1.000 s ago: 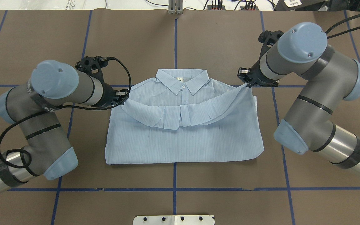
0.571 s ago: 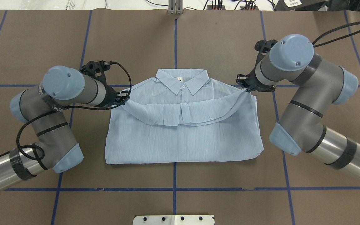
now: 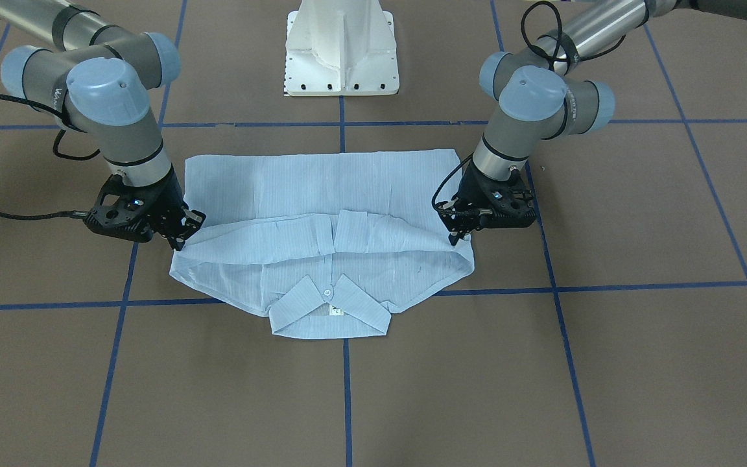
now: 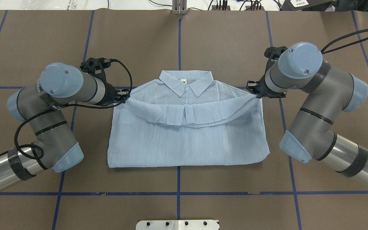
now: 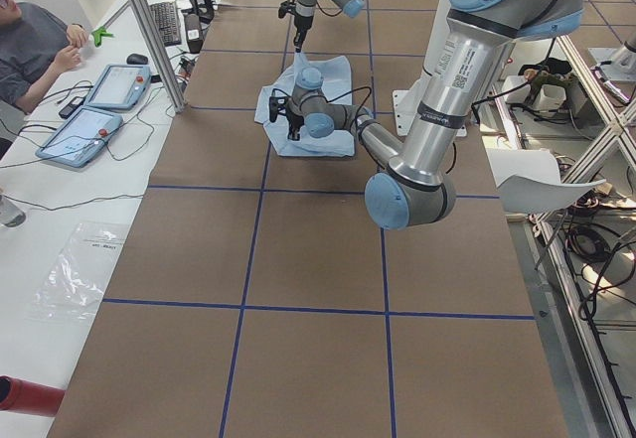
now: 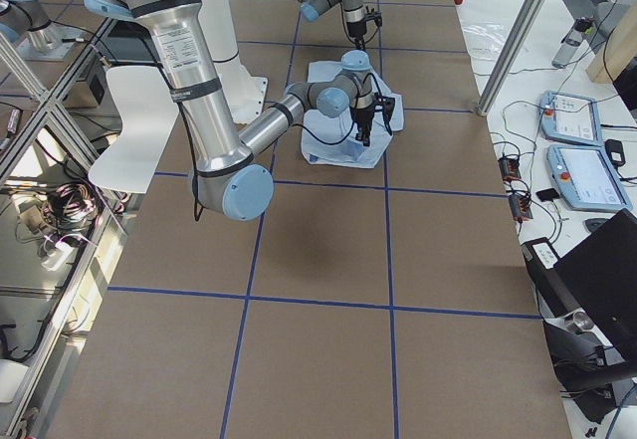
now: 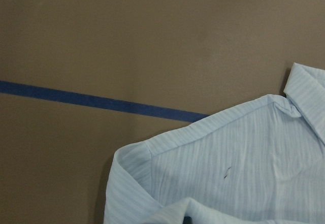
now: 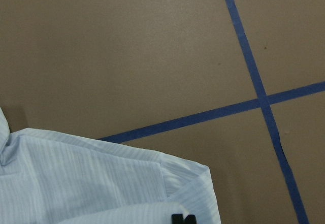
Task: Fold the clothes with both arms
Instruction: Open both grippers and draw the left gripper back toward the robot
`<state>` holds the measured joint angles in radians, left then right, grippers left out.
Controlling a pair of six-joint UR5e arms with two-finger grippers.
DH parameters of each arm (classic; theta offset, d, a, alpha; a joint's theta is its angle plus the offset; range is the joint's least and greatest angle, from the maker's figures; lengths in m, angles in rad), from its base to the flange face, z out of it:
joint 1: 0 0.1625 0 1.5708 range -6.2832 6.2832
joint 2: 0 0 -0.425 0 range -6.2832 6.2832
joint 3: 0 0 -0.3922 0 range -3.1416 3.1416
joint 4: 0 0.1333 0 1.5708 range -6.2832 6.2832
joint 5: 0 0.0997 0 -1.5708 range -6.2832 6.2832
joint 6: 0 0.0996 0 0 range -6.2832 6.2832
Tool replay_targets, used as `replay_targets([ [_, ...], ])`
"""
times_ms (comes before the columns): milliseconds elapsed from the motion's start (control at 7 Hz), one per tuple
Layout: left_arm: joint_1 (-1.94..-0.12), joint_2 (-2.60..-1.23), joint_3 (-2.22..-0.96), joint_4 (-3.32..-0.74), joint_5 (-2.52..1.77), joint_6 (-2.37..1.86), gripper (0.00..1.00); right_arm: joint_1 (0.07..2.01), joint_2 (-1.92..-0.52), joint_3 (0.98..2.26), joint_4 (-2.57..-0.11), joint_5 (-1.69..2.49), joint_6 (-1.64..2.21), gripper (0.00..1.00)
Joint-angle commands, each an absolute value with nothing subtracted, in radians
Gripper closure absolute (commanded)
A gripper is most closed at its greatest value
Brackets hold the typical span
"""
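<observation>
The light-blue striped shirt (image 4: 187, 143) lies flat on the brown table, collar (image 4: 185, 81) at the far side. Its lower hem (image 4: 184, 115) is doubled back over the body and hangs in a shallow sag just short of the collar. My left gripper (image 4: 125, 96) is shut on the hem's left corner by the shoulder. My right gripper (image 4: 256, 94) is shut on the right corner. In the front-facing view the shirt (image 3: 321, 175) has the left gripper (image 3: 454, 239) on the right and the right gripper (image 3: 179, 243) on the left. Both wrist views show a shirt shoulder (image 7: 213, 153) (image 8: 101, 168).
Blue tape lines (image 4: 179, 41) grid the brown table. The white pedestal base (image 3: 341, 52) stands behind the shirt on the robot's side. A seated person (image 5: 35, 46) and control tablets (image 5: 84, 130) are at a side desk. A white panel of the robot's stand is beside the table.
Both grippers keep hold of the hem. The hem's sag has drawn flatter and a little farther toward the collar. The right gripper has shifted slightly outward and both elbows have moved.
</observation>
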<state>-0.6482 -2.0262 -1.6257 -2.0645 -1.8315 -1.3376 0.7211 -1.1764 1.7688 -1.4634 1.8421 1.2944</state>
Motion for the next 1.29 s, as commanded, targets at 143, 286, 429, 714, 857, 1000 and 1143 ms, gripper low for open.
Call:
replay_targets([
  [143,-0.655,-2.02,-1.632,-2.066,-1.833,-1.322,0.02,0.713,-1.174,1.766,-1.466,1.812,1.293,0.01],
  [286,-0.658,-2.014,-1.666,-2.062,-1.841,-1.262,0.0,0.71,-1.169,1.767,-1.476,1.821,1.284,0.0],
  [429,-0.676,-2.002,-1.707,-2.057,-1.874,-1.191,0.0,0.731,-1.167,1.779,-1.477,1.838,1.222,0.0],
  [714,-0.68,-1.895,-1.794,-2.062,-1.969,-1.135,0.0,0.81,-1.186,1.789,-1.477,1.951,1.103,0.0],
  [857,-0.658,-1.879,-1.801,-2.063,-1.968,-1.169,0.0,0.808,-1.187,1.787,-1.476,1.948,1.103,0.0],
  [1000,-0.59,-1.873,-1.801,-2.066,-1.95,-1.272,0.0,0.807,-1.186,1.787,-1.471,1.948,1.103,0.0],
  [1143,-0.527,-1.868,-1.802,-2.068,-1.898,-1.323,0.0,0.805,-1.183,1.787,-1.471,1.944,1.103,0.0],
])
